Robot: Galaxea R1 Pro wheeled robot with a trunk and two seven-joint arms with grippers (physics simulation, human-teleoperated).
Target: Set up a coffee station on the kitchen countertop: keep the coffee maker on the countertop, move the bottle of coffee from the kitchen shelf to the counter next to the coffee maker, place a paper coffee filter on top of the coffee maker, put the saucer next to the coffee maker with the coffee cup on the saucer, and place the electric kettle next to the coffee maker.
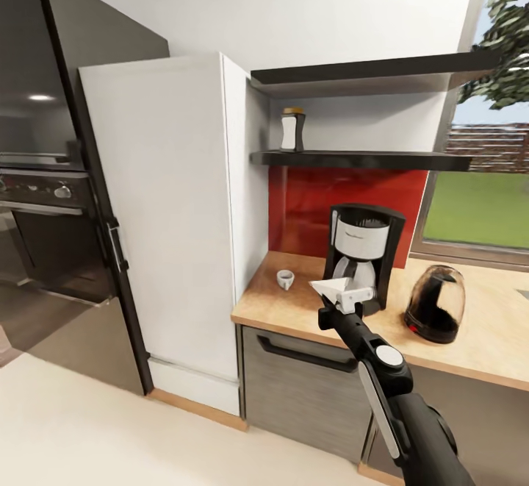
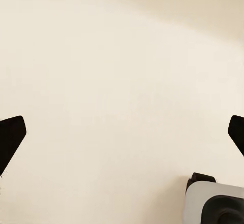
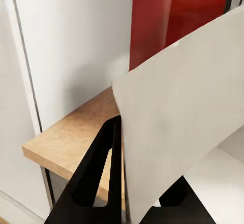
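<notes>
While the coffee cup [image 1: 285,279] sits on the kitchen countertop [image 1: 294,309], the bottle of coffee [image 1: 292,130] stands on the kitchen shelf [image 1: 360,159]. Right gripper [image 1: 344,298] pinches the paper coffee filter [image 1: 332,286] before the coffee maker [image 1: 363,254]; the electric kettle [image 1: 436,304] stands further right. Left gripper [image 2: 122,132] hangs with jaws apart over pale floor [image 2: 112,71].

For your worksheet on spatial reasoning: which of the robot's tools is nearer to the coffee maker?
Right. The right tool, shut on the paper coffee filter, sits just in front of the coffee maker. The left tool faces pale floor, away from the machine.
</notes>
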